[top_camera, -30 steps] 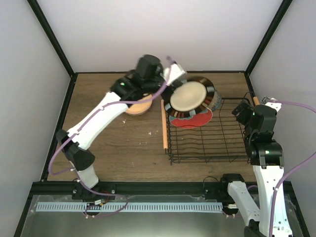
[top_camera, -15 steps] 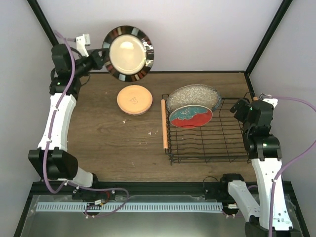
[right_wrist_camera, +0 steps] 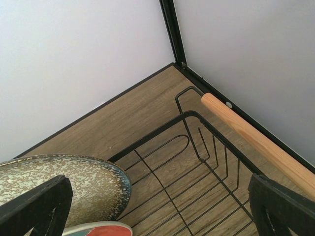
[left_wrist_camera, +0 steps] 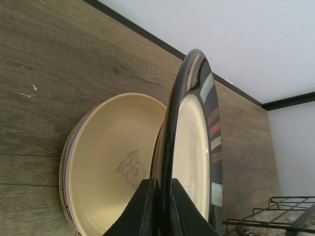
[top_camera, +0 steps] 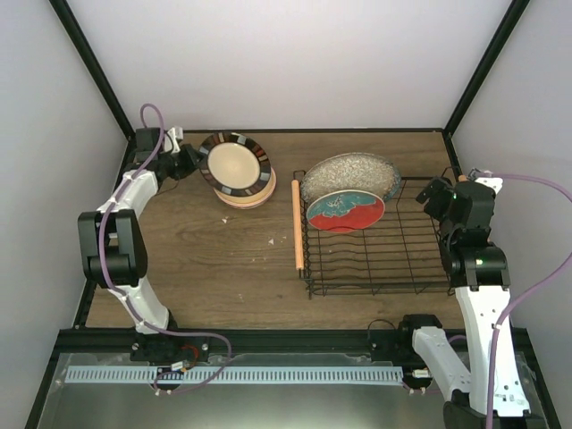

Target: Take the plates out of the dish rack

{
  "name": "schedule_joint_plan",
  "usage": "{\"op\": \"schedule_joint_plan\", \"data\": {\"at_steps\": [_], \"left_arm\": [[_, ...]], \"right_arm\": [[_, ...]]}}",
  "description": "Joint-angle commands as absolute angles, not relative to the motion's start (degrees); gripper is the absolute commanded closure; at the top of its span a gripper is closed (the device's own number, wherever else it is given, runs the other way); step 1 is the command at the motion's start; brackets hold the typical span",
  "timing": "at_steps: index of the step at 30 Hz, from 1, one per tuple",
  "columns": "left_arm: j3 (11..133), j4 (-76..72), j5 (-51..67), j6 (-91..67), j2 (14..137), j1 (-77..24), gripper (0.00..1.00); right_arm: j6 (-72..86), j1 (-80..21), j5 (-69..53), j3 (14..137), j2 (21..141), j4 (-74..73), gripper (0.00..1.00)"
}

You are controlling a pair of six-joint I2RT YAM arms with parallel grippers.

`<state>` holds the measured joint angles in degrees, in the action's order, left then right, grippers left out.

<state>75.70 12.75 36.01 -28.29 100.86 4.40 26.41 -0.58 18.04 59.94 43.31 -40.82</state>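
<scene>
- Cream dark-rimmed plate (left_wrist_camera: 194, 147), tilted on edge over the orange-yellow plate (left_wrist_camera: 113, 162), is left of the dish rack (top_camera: 375, 259), its rim pinched by the left gripper (left_wrist_camera: 160, 206).
- Grey speckled plate (top_camera: 349, 174) and red plate (top_camera: 346, 211) stand at the rack's far-left end.
- Right gripper (right_wrist_camera: 157, 206), spread, hangs over the rack's far-right corner.

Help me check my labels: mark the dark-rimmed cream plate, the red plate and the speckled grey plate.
dark-rimmed cream plate (top_camera: 234, 164): top view, on its cream centre.
red plate (top_camera: 353, 217): top view, on its red lower half.
speckled grey plate (right_wrist_camera: 83, 182): right wrist view, on its speckled face.
</scene>
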Motion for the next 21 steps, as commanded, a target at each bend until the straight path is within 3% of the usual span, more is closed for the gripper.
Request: {"op": "schedule_joint_plan", "data": {"at_steps": [1, 21], "left_arm": [[77.1, 5.3, 40.0, -28.9, 100.8, 4.2, 0.96], [77.1, 6.5, 40.0, -26.7, 109.7, 2.6, 0.96]], "right_arm": [[26.7, -1.1, 19.1, 61.3, 42.1, -41.8, 0.0], [27.0, -1.1, 20.3, 61.8, 41.4, -42.6, 0.0]]}}
